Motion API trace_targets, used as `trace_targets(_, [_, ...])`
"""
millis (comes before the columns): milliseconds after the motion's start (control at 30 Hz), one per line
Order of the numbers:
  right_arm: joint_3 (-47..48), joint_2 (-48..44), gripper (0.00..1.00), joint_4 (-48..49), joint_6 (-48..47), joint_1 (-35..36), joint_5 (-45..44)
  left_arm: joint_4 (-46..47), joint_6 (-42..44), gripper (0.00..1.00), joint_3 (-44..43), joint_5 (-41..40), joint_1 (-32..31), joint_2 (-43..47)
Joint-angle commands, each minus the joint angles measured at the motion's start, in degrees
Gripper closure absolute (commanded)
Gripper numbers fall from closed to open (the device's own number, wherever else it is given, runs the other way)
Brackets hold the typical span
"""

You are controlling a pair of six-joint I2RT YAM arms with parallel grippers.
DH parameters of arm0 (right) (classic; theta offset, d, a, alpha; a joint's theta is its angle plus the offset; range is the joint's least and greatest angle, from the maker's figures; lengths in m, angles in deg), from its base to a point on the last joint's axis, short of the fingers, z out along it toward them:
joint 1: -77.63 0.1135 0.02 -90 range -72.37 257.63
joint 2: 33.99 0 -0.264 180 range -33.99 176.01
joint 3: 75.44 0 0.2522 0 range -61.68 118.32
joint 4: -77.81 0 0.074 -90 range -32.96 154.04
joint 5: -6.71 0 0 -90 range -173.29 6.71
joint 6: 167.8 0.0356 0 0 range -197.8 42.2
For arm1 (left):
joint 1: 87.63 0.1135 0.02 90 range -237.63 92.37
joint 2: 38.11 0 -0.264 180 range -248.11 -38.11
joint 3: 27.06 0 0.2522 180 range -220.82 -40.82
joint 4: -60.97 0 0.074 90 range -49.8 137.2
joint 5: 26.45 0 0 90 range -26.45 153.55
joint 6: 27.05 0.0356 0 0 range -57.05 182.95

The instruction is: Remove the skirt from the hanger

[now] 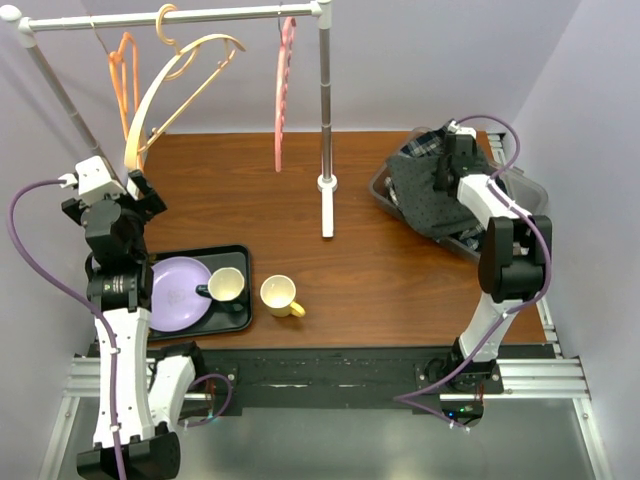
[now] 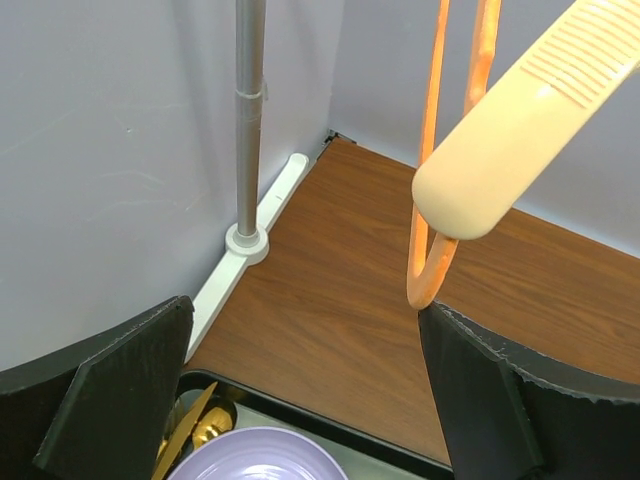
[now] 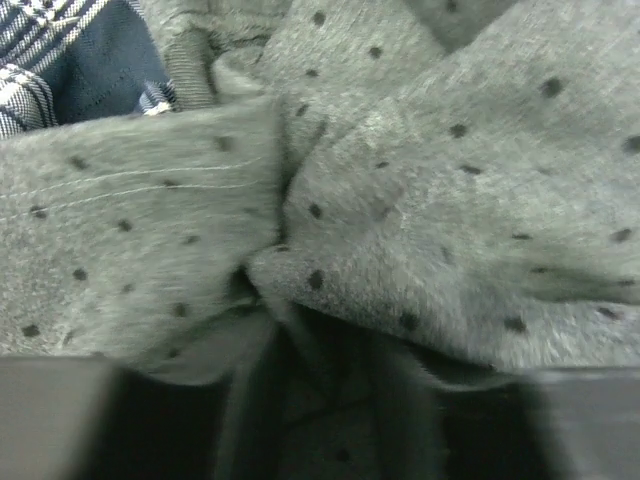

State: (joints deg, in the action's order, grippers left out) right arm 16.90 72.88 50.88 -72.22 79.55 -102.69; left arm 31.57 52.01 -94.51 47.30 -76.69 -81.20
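Note:
The grey skirt (image 1: 430,195) with dark dots lies bunched in a clear bin (image 1: 380,186) at the table's right, off any hanger. My right gripper (image 1: 447,165) points down into it. In the right wrist view the skirt (image 3: 420,200) fills the frame, and my right gripper (image 3: 320,420) has its blurred fingers apart with a loose fold of cloth between them. A bare cream hanger (image 1: 170,90) hangs on the rail at the left. My left gripper (image 1: 145,190) is just below its lower end, wide open and empty (image 2: 305,400). The hanger's tip (image 2: 520,130) hangs above the right finger.
An orange hanger (image 1: 122,70) and a pink hanger (image 1: 284,90) hang on the rail, whose pole (image 1: 326,110) stands mid-table. A plaid garment (image 3: 60,50) lies in the bin too. A black tray (image 1: 240,255) holds a purple plate (image 1: 175,292) and a mug (image 1: 226,285); a yellow mug (image 1: 278,295) stands beside it.

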Motion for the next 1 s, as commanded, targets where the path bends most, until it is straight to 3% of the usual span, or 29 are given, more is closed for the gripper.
trace_targets(0, [5.51,-3.50,0.39,-14.32,3.91,-0.51,3.22,2.81,1.10,0.00,0.96,-2.20,-0.66,1.25])
trace_targets(267, [15.28,-10.18,0.06,-26.64,1.01,-0.51,8.31,4.12,1.27,0.00,2.36,-2.12,-0.66,2.31])
trace_targets(533, [15.28,-17.48,0.05,-32.96,-0.13,-0.42,17.62,5.18,1.10,0.00,3.24,-1.16,-0.66,2.40])
trace_targets(633, [15.46,-18.54,0.13,-38.94,-1.63,0.46,21.94,5.70,0.83,0.00,3.85,-0.63,-0.57,2.84])
trace_targets(700, [15.46,-18.63,0.33,-42.81,-1.89,1.42,22.03,5.79,0.66,0.00,4.56,-0.54,-0.57,3.28])
trace_targets(733, [14.85,-18.71,0.38,-43.43,-1.81,2.38,22.03,6.23,0.66,0.01,4.65,-0.28,-0.57,3.54])
trace_targets(767, [13.80,-18.98,0.47,-42.56,-1.54,2.66,22.21,6.41,0.66,0.00,4.91,-0.10,-0.66,3.89])
trace_targets(833, [10.02,-19.24,0.50,-40.81,-0.58,3.01,22.47,6.76,0.57,0.00,5.44,0.08,-0.57,4.15])
trace_targets(967, [3.95,-17.58,0.61,-26.25,1.36,3.01,18.09,7.02,0.48,0.01,5.97,0.43,-0.66,4.51])
